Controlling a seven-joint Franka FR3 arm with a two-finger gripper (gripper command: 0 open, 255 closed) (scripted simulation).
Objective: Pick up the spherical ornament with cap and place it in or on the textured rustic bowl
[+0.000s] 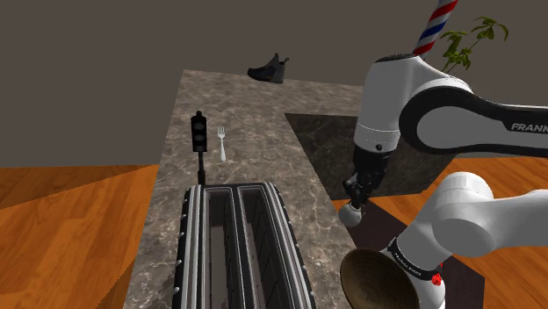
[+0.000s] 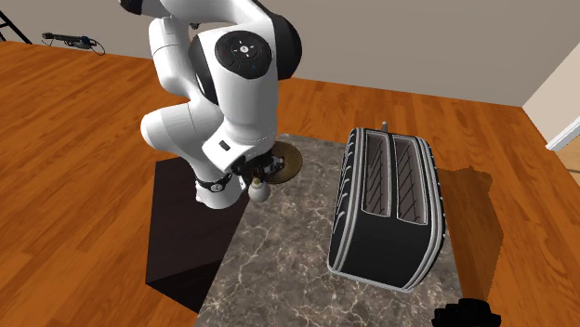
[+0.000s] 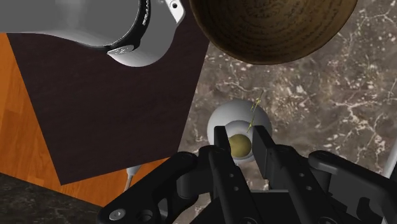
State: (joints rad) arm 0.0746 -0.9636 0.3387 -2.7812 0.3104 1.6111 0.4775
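Nearest the stand, the brown bowl (image 1: 373, 281) sits at the worktop's (image 1: 255, 114) near edge. Just beyond it, the jaws grip the white ornament (image 3: 229, 118) by its gold cap (image 3: 240, 145), over that same edge. A black toaster (image 1: 241, 250) lies alongside. Farther off are a toy traffic light (image 1: 199, 133) and a fork (image 1: 222, 142); a shoe (image 1: 270, 70) sits at the far edge.

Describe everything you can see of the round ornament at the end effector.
The ornament is a plain white sphere with a dull gold cap. The end effector clasps the cap between its black fingers, so the ball hangs from them over the marbled counter's edge, short of the brown bowl.
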